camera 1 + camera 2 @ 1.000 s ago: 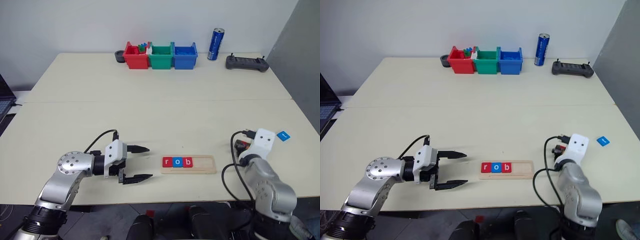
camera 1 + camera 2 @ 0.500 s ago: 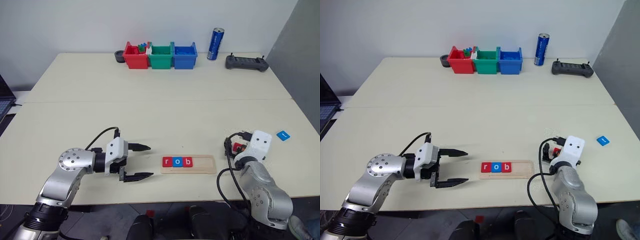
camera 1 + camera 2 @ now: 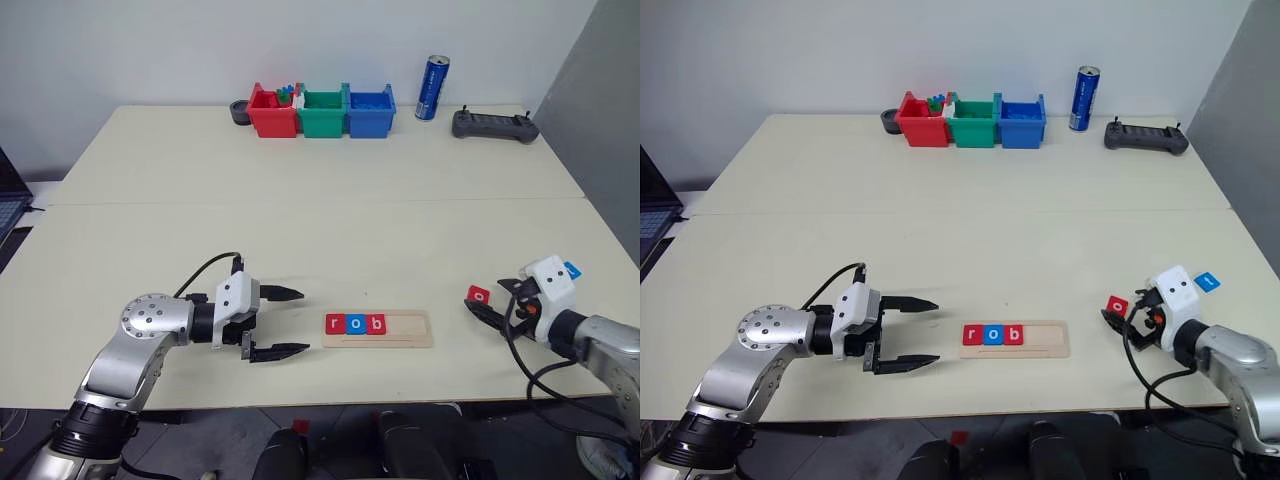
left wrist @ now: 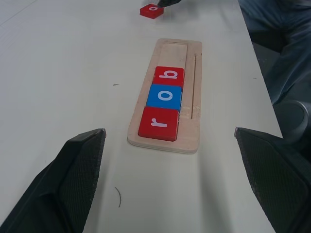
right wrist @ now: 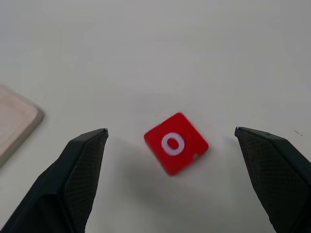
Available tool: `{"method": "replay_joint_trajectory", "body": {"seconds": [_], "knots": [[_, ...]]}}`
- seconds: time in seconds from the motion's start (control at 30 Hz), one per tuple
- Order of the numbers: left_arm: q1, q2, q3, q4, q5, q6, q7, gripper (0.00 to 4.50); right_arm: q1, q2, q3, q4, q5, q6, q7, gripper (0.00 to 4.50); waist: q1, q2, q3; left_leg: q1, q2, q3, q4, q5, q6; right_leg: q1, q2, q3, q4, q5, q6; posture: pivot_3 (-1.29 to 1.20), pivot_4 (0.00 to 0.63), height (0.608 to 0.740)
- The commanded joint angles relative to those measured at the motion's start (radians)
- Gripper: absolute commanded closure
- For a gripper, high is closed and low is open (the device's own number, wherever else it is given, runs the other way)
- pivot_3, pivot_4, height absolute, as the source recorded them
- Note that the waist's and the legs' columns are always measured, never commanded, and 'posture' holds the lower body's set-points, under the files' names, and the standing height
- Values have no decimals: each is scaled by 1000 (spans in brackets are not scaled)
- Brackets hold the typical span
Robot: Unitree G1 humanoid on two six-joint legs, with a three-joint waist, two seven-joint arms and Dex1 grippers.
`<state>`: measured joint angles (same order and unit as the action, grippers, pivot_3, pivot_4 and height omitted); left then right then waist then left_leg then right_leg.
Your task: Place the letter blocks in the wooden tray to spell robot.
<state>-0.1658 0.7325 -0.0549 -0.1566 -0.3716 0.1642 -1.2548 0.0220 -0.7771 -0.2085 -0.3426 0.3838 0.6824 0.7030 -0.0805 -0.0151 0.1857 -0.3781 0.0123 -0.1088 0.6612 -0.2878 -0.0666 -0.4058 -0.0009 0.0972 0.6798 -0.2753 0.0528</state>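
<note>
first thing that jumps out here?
The pale wooden tray near the front table edge, holding red r, blue o, red b tiles with two slots empty. Right of it, a red "o" tile lies flat on the table between the right tool's open fingers.

tray point(image 4: 188, 92): pale bare wood, matt, grain visible | letter tiles point(image 4: 165, 98): smooth red/blue, slight sheen, white print | loose red o tile point(image 5: 176, 143): same smooth finish | table point(image 3: 320, 215): matt cream, smooth | bins point(image 3: 323, 111): glossy plastic | can point(image 3: 432, 88): shiny metal | gripper fingers point(image 5: 73, 179): black, textured matt
</note>
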Motion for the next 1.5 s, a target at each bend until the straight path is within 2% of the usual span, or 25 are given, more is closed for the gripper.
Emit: {"method": "replay_joint_trajectory", "body": {"seconds": [0.03, 0.27, 0.43, 0.57, 0.67, 0.87, 0.9, 1.03, 1.13, 1.27, 1.4, 1.5], "knots": [[5, 3, 8, 0, -4, -31, -6, 0, -23, -44, 23, 54, -18, -101, 99, 46, 0, 0, 0, 0, 0, 0, 0, 0, 0, 0, 0, 0, 0, 0, 0, 0, 150, 740], [14, -2, -1, -6, 0, -38, 3, 0, -154, -89, 90, 272, -74, -221, 206, 46, 2, -1, 1, 0, 0, 0, 1, 0, 0, 0, 0, 0, 0, 0, 0, 0, 150, 740], [11, -3, -1, -2, 1, -42, 2, 0, -214, -109, 139, 361, -70, -194, 302, 46, 7, -1, 1, 0, 0, 0, 1, 0, 0, 0, 0, 0, 0, 0, 0, 0, 150, 740], [17, -1, 3, 5, 1, -52, 0, 0, -259, -81, 151, 425, -71, -175, 308, 46, 7, -1, 1, 0, 0, 0, 1, 0, 0, 0, 0, 0, 0, 0, 0, 0, 150, 740], [19, 0, 4, 5, 0, -53, 1, 0, -250, -74, 161, 430, -89, -179, 299, 581, 8, -1, 1, 0, 0, 0, 1, 0, 0, 1, 0, 0, 0, 0, 0, 0, 150, 740], [14, 3, 4, 1, -2, -44, 3, 0, -167, -74, 134, 352, -96, -166, 253, 2748, 12, -1, 0, 0, 0, -1, 1, 0, 0, 1, 0, -1, 0, 0, 0, 0, 150, 740], [14, 2, 3, 1, -2, -43, 4, 0, -153, -72, 123, 333, -97, -163, 236, 3020, 15, -1, 0, 0, 0, -1, 1, 0, 0, 1, 0, -1, 0, 0, 0, 0, 150, 740], [16, 1, 2, -6, -2, -41, 8, 0, -67, -13, 37, 145, -75, -50, 71, 3053, 25, -1, 0, 0, 0, -1, 1, 0, 0, 1, 0, -1, 0, 0, 0, 0, 150, 740], [21, 3, 4, -11, -4, -42, 8, 0, 0, 83, 8, -18, -101, 103, -112, 3053, 26, -1, 0, 0, 0, -2, 1, 0, 0, 1, 0, -1, 1, 0, 0, 0, 150, 740], [22, 4, 2, -29, -10, -29, 12, 0, 156, 287, 50, -344, -114, 315, -352, 3053, 28, -1, -1, 0, 1, -4, 0, 0, 0, 1, 0, -2, 1, 0, 0, 0, 150, 740], [15, 3, -2, -43, -14, -13, 16, 0, 215, 451, 102, -476, -139, 402, -507, 3053, 25, -2, -2, 0, 1, -2, 0, 0, -1, 1, 0, -1, 0, -1, 0, 0, 150, 740], [4, 5, -4, -35, -14, -11, 11, 0, 219, 538, 140, -501, -159, 423, -585, 3053, 24, -2, -2, 1, 1, -2, 0, 0, -1, 1, 1, -1, 0, -2, 2, 0, 150, 740]]}}
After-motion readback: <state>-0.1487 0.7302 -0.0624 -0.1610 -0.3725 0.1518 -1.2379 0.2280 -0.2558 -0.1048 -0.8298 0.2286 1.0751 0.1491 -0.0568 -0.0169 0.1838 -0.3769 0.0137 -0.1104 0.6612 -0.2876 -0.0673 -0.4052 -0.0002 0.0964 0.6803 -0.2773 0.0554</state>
